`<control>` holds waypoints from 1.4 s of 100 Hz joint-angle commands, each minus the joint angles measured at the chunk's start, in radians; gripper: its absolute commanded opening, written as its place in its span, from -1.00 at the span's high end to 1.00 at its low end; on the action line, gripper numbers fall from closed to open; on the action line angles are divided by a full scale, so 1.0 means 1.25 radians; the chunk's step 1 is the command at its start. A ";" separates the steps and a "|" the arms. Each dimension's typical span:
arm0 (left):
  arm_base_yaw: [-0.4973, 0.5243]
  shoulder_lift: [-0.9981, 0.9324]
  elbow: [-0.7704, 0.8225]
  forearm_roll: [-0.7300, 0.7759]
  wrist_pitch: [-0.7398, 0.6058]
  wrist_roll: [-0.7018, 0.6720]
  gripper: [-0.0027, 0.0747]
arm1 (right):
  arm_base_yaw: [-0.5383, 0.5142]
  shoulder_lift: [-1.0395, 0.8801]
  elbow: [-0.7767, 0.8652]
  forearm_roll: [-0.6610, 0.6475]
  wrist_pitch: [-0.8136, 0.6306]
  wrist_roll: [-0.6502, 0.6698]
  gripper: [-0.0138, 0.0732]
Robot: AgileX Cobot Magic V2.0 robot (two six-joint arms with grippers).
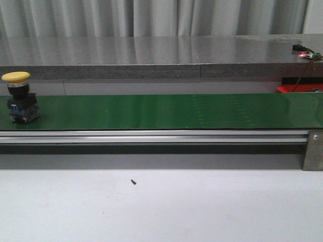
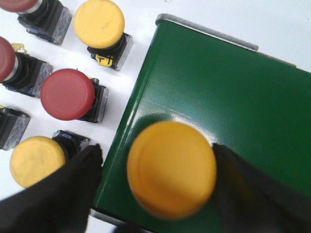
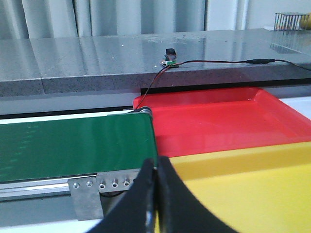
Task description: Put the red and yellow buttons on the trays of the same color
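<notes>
A yellow button (image 1: 17,97) stands upright at the far left end of the green conveyor belt (image 1: 166,111). In the left wrist view its yellow cap (image 2: 171,169) lies between the fingers of my open left gripper (image 2: 155,146), with a clear gap on one side. Beside the belt's end, loose buttons stand on the white table: a red button (image 2: 67,93) and two yellow buttons (image 2: 98,23) (image 2: 37,161). My right gripper (image 3: 156,162) is shut on nothing at the belt's other end, before the yellow tray (image 3: 243,194) and the red tray (image 3: 218,121). Neither gripper shows in the front view.
More red buttons (image 2: 5,58) sit at the edge of the left wrist view. A grey counter (image 1: 161,55) runs behind the belt, with a small wired board (image 3: 169,61) on it. An aluminium rail (image 1: 151,136) fronts the belt, ending in a bracket (image 1: 313,150).
</notes>
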State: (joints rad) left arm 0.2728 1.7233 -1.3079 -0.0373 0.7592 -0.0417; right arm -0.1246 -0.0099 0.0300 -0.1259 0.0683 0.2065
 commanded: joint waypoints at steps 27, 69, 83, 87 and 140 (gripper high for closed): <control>-0.011 -0.113 -0.028 -0.032 -0.015 0.050 -0.44 | -0.003 -0.015 -0.015 -0.008 -0.064 -0.002 0.81; -0.150 -0.346 0.029 -0.072 0.035 0.089 0.98 | -0.003 -0.015 -0.015 -0.008 -0.064 -0.002 0.81; -0.204 -0.412 0.096 -0.072 0.033 0.089 0.98 | -0.003 -0.015 -0.015 -0.008 -0.064 -0.002 0.81; -0.218 -0.438 0.121 -0.073 0.031 0.089 0.98 | -0.003 -0.015 -0.015 -0.008 -0.064 -0.002 0.81; -0.243 -0.822 0.443 -0.095 -0.015 0.089 0.98 | -0.003 -0.015 -0.015 -0.008 -0.064 -0.002 0.81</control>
State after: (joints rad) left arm -0.0212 0.7681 -0.7726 -0.1389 0.8088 0.0700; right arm -0.1246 -0.0099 0.0300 -0.1259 0.0683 0.2065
